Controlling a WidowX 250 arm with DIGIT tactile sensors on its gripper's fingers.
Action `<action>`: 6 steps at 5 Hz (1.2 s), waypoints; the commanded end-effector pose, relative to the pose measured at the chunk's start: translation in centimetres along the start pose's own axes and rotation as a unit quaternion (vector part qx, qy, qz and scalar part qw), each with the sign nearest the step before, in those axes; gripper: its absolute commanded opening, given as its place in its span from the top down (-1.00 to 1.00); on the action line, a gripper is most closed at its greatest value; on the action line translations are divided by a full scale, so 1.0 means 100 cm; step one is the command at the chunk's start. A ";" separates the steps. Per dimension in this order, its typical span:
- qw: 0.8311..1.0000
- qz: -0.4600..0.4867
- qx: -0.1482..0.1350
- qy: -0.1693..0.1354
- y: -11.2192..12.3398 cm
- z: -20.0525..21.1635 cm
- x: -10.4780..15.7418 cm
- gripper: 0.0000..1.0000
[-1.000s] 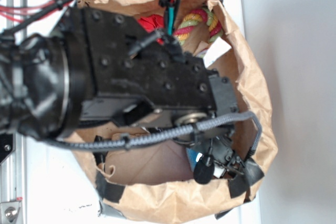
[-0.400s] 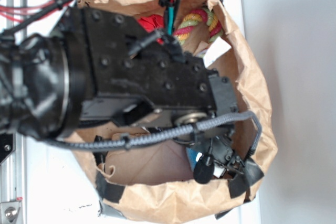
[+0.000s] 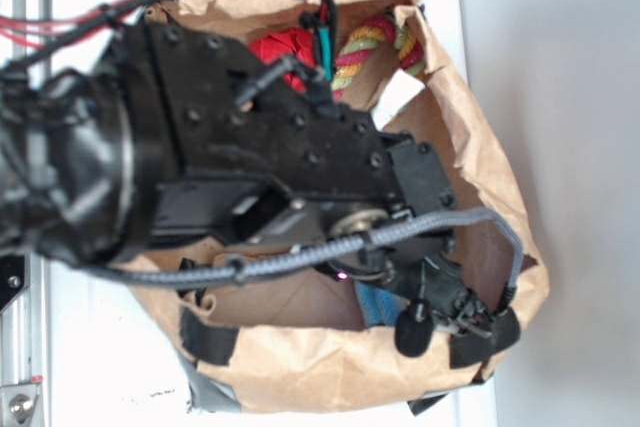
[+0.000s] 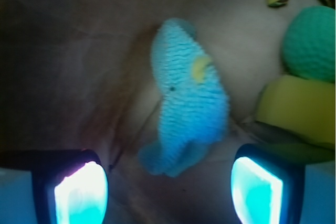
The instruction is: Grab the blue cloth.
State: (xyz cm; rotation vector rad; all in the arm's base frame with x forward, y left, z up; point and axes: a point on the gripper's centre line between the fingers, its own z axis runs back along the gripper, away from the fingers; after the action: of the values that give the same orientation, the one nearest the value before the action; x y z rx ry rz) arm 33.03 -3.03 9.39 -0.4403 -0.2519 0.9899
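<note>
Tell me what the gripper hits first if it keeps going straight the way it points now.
Most likely the blue cloth: it lies centred ahead of the open gripper, between the two fingers. Nothing shows in between, though depth is hard to judge.

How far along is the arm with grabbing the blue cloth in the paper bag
Done: the gripper is inside the brown paper bag, lined up above the light blue woven cloth. In hand: nothing yet; the jaws stand open either side of the cloth's lower end. Left: descend, close, and lift clear of the yellow sponge wedge and green ball.
</note>
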 end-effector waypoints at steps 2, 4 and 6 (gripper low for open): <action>0.999 -0.023 0.005 -0.047 -0.006 -0.014 0.018 -1.00; 0.995 -0.028 0.029 -0.087 0.006 -0.020 0.039 -1.00; 0.993 -0.042 0.026 -0.103 0.001 -0.019 0.039 1.00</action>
State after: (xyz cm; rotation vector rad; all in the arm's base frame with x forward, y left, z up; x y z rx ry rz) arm 34.50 -0.34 5.93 -0.2427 -0.3752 0.9633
